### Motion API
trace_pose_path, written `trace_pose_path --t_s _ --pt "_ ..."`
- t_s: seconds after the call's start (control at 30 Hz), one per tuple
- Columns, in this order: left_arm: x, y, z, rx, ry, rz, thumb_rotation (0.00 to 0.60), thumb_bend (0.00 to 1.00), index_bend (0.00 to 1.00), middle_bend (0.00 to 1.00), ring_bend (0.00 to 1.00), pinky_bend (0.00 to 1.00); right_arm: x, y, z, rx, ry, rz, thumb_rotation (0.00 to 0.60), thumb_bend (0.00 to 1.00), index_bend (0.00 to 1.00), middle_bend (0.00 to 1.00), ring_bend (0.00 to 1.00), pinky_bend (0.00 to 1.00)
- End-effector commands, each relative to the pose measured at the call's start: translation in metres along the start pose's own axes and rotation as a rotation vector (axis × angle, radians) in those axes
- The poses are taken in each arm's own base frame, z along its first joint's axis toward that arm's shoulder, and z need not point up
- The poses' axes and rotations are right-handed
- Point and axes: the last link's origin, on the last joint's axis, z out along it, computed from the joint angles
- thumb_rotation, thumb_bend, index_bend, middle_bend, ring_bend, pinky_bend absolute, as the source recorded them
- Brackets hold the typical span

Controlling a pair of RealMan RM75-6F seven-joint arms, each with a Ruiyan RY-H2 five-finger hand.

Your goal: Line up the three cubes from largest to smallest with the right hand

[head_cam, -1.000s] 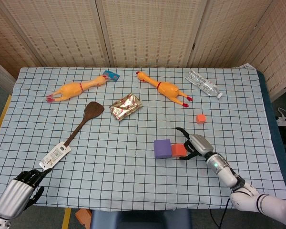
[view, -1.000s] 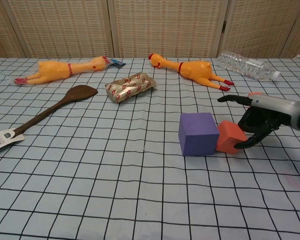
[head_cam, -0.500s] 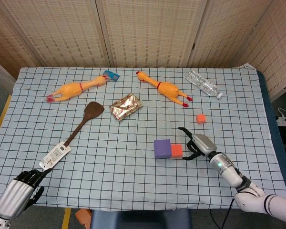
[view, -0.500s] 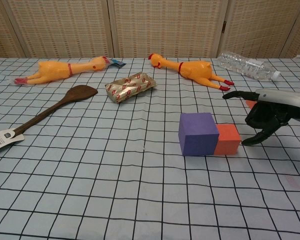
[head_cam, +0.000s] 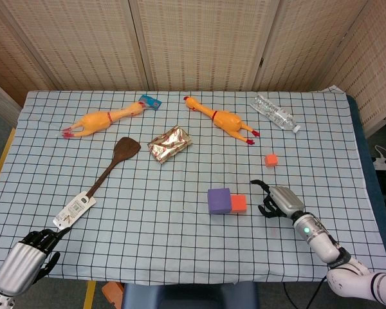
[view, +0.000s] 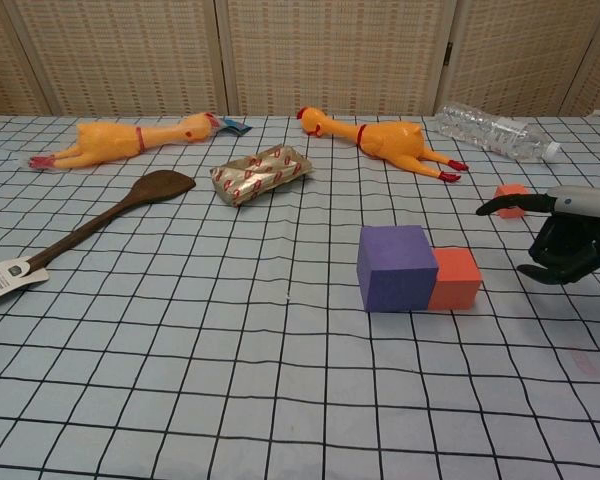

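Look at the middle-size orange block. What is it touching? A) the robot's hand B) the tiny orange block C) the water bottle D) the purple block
D: the middle orange cube sits flush against the purple cube, while the right hand is off to the side and the small orange cube lies apart, farther back.

Two rubber chickens (head_cam: 100, 120) (head_cam: 222, 119), a wooden spatula (head_cam: 109, 168), foil packet (head_cam: 170, 143) and plastic bottle (head_cam: 275, 114) lie on the checked cloth.

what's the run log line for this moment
right hand: empty, clear of cubes | purple cube touching medium orange cube | small orange cube: apart, unplaced | left hand: idle
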Motion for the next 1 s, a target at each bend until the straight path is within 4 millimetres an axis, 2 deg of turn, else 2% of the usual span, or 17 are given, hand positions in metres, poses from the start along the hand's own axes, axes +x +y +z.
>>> trace_pose_path --t_s 0.03,0.17,0.37,1.0 --pt "0.000 0.000 0.000 -0.001 0.001 0.001 0.600 0.45 0.19 0.40 0.32 0.43 -0.001 0.001 -0.002 -0.019 -0.012 -0.004 0.600 0.58 0.28 0.88 0.94 0.98" --pt "0.001 0.000 0.000 -0.001 0.003 -0.001 0.600 0.45 0.19 0.40 0.32 0.43 -0.005 0.000 -0.001 -0.033 -0.052 -0.007 0.600 0.65 0.35 0.89 0.94 0.98" --pt "0.001 0.000 0.000 -0.001 0.004 -0.001 0.600 0.45 0.19 0.40 0.32 0.43 -0.010 -0.004 0.000 -0.041 -0.141 -0.001 0.600 0.69 0.42 0.90 0.95 0.98" --pt "0.001 -0.001 -0.001 0.001 0.006 -0.005 0.600 0.45 0.19 0.40 0.32 0.43 -0.020 -0.013 0.011 -0.035 -0.268 0.014 0.600 0.70 0.43 0.90 0.96 0.98"
